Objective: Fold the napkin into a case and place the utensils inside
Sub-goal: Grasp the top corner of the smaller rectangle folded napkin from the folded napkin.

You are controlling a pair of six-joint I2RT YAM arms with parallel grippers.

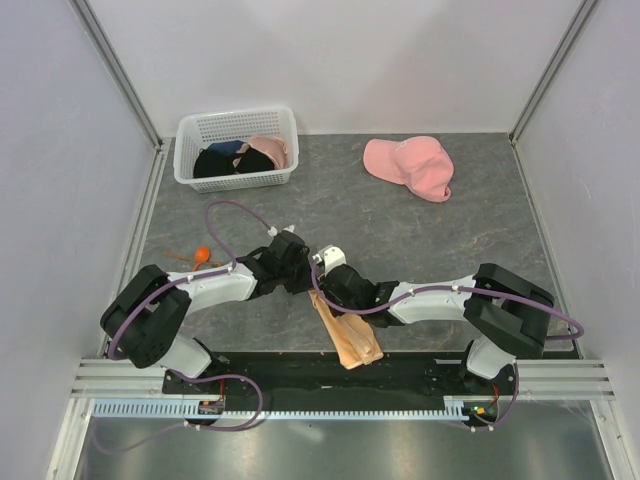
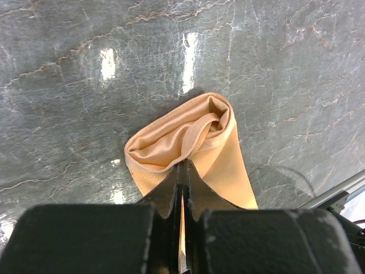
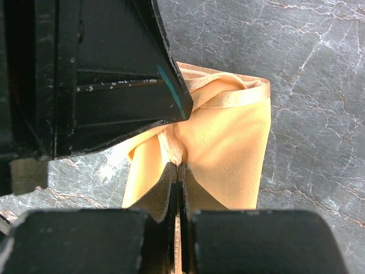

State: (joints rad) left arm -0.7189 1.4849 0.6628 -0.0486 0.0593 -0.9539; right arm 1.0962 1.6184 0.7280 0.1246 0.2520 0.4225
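Napkin (image 1: 350,340) lies at your worktop's (image 1: 430,240) near edge, folded into an open-mouthed pouch. Left hand (image 2: 182,169) and right hand (image 3: 175,168) are both pinched shut on its rim. Cloth looks thin, limp and slick, so grip the stitched hem, not mid-panel. Utensils (image 1: 200,255) sit farther left, outside it; light, stiff.

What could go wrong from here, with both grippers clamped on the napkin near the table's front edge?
1. The left gripper and right gripper pinch the shiny napkin almost side by side; a pull could slip the cloth out or make them collide.
2. The napkin's near end reaches the dark front rail, so it may snag or slide off.
3. The utensils lie beside the left arm; a sweep could scatter them.
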